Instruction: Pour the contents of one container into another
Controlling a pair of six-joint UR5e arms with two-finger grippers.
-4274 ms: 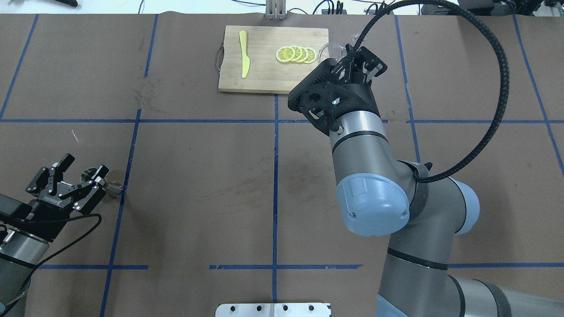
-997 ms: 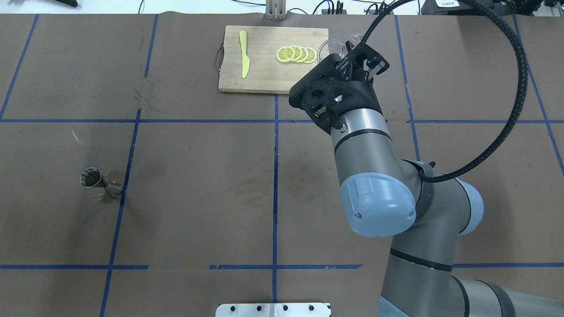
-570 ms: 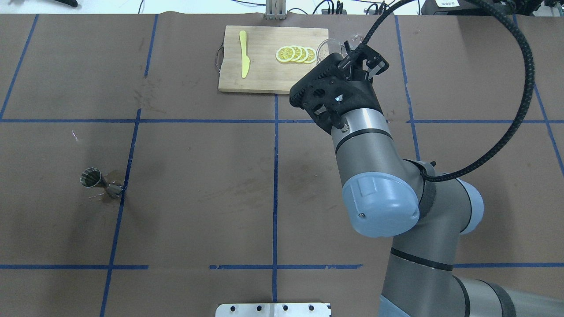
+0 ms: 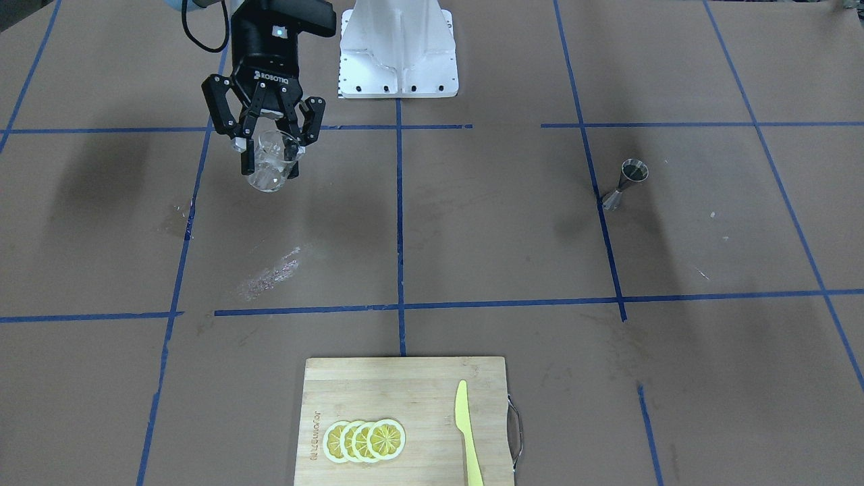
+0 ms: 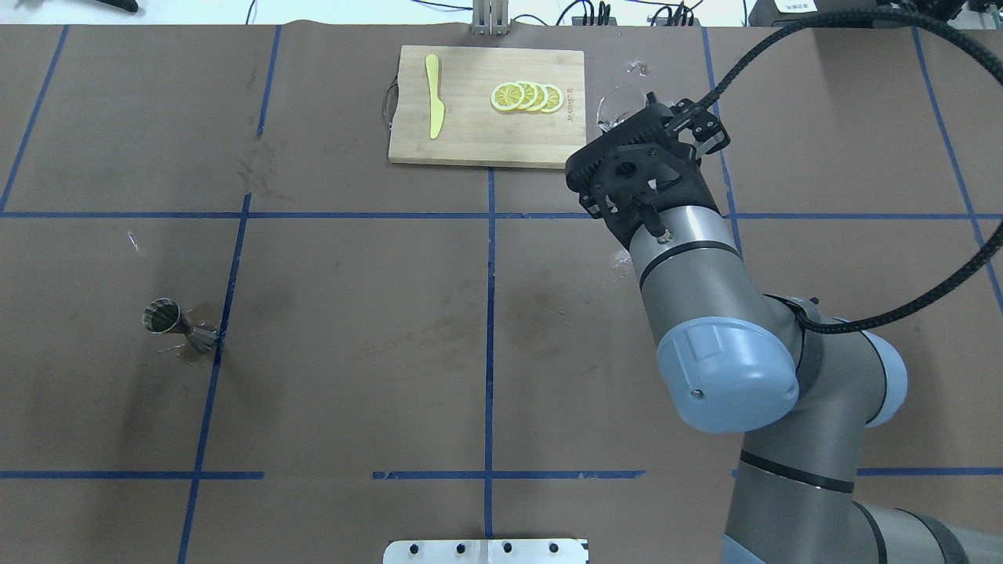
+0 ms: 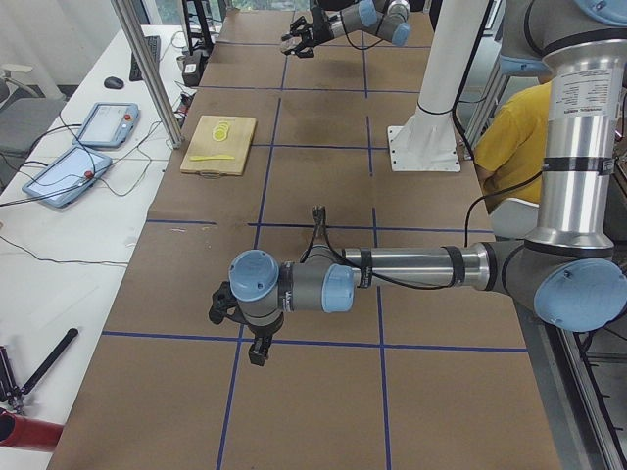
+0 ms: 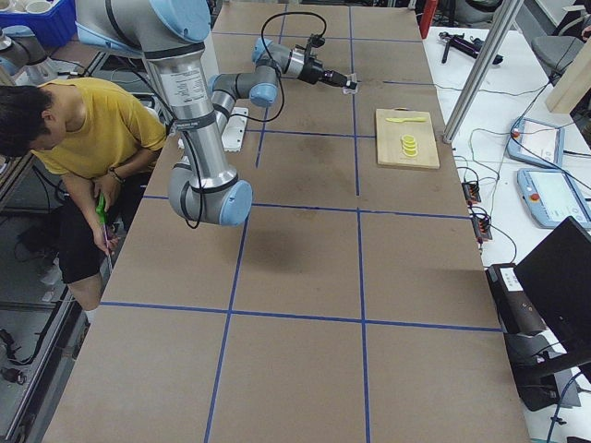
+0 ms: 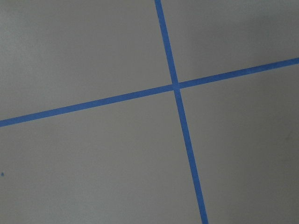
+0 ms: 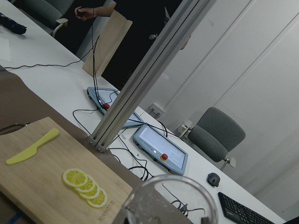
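You have the right hand [image 4: 270, 156] clamped around the glass cup [image 4: 273, 169], holding it off the counter [image 4: 472, 236]. The jigger [image 4: 626, 183] stands on a blue tape line, well apart from it. The left hand [image 6: 238, 328] hangs low over the counter; it is open.

Right arm extended, hand [image 4: 270, 162] aloft, clamped on glass cup [image 4: 271, 178]. Left arm stretched low, hand [image 6: 238, 330] open.

clear cup [image 4: 271, 165] aloft, silver jigger [image 4: 626, 182] upright
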